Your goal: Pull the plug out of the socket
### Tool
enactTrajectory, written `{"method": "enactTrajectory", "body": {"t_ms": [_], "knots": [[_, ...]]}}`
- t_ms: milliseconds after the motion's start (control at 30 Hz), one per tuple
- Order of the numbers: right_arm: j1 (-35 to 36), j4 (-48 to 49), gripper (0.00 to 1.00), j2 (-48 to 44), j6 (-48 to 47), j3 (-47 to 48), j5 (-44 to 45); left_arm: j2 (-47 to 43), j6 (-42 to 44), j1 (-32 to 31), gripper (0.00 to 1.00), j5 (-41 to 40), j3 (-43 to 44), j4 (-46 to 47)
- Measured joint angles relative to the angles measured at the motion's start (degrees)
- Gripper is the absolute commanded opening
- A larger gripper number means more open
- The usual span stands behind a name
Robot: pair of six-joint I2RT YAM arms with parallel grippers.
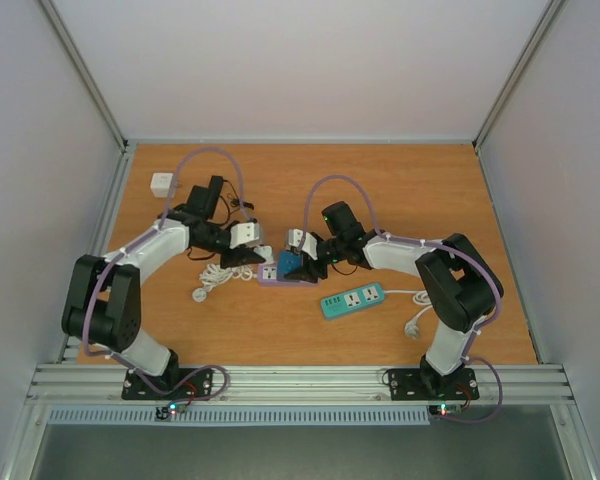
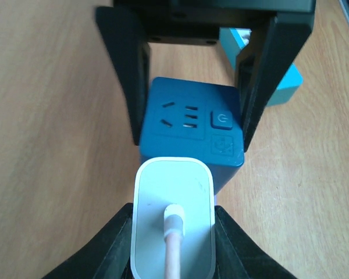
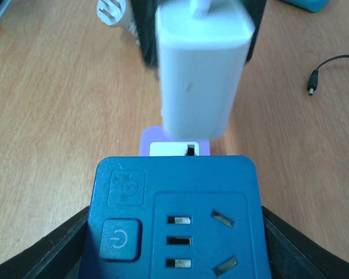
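1. L wrist view: the left gripper [image 2: 173, 247] has its two black fingers [image 2: 113, 247] pressed on both sides of the white plug [image 2: 173, 192]. The jaws are narrow & hold it tight. A white cord [image 2: 173, 256] comes out of the plug's back. The plug's front end sits at the near edge of the blue socket cube [image 2: 189, 122]. Can't tell if its pins are in or out. The right gripper [image 2: 191, 139] reaches in from the far side w/ one finger on each side of the cube.

2. R wrist view: the cube fills the bottom of the pic, holes & power button facing up. The R gripper's fingers hug its two sides, so the jaws are quite wide but closed on the cube. The plug is just past the cube, w/ its low end up in the air, clear of a small purple base [image 3: 146, 139]. It looks blurry. A black cable tip [image 3: 312, 88] lies apart on the wood to the right.

3. Top view: both arms bend in & meet near the middle of the table [image 1: 430, 200]. The plug & cube are btw the two grippers there. A teal power strip [image 1: 352, 299] lies near, closer to the arm bases. A small white box [image 1: 162, 184] sits well apart at the far left.
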Motion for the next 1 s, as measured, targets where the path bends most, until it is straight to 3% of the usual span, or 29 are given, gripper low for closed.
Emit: {"method": "enactTrajectory", "body": {"t_ms": [333, 533, 833, 1000], "knots": [[0.0, 0.0, 0.47, -0.2, 0.0, -0.2, 0.2, -4.9, -9.1, 10.9, 0.18, 3.7, 1.5, 0.3], [0.0, 0.0, 0.73, -0.3, 0.1, -0.2, 0.2, -5.2, -16.1, 18.4, 0.18, 4.3, 1.5, 1.9], [0.0, -1.9, 0.97, -0.5, 2.3, -0.9, 1.0, -4.5, -29.6, 29.0, 0.19, 3.7, 1.5, 8.9], [0.0, -2.2, 0.99, -1.0, 4.1, -0.8, 1.0, -0.3, -37.4, 33.7, 0.20, 0.9, 1.9, 12.6]]}}
